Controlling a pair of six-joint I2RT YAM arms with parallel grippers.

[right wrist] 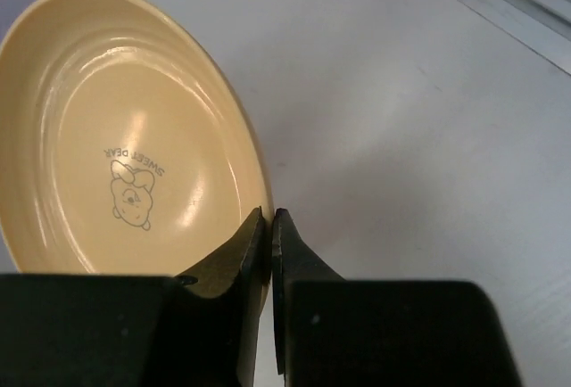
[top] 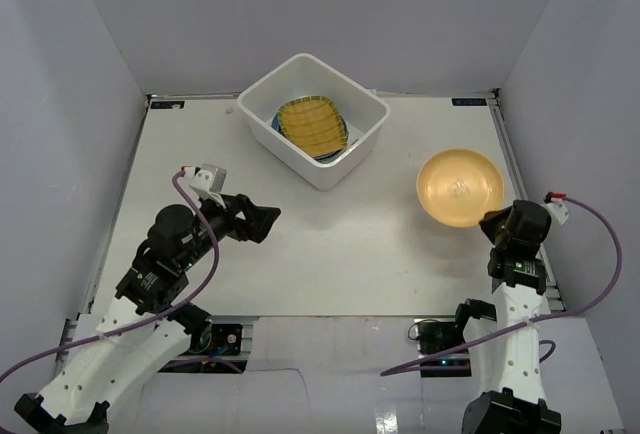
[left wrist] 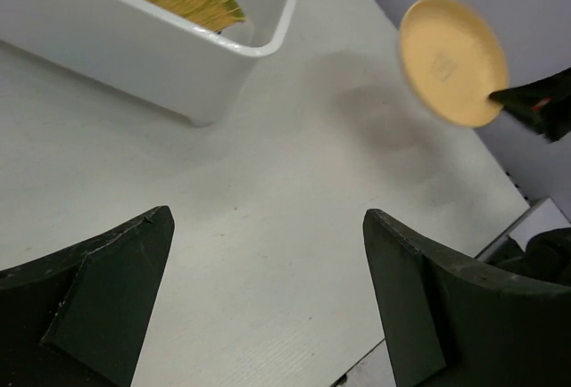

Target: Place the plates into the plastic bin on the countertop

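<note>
Right gripper (right wrist: 270, 226) is clamped on the rim of the tan bear-print plate (right wrist: 134, 128), while the left gripper (left wrist: 268, 216) hangs wide open near the white plastic bin (top: 285, 154).

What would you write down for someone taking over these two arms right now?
Left claw: open, empty, hovering over the table, pointed toward the plastic bin.
Right claw: shut on the rim of the tan plate, which is tilted and looks raised off the table.
Done: a yellow woven-pattern plate lies in the bin; a blue edge beneath it may be another plate.
Left: carry the tan plate to the bin and release it inside.
</note>
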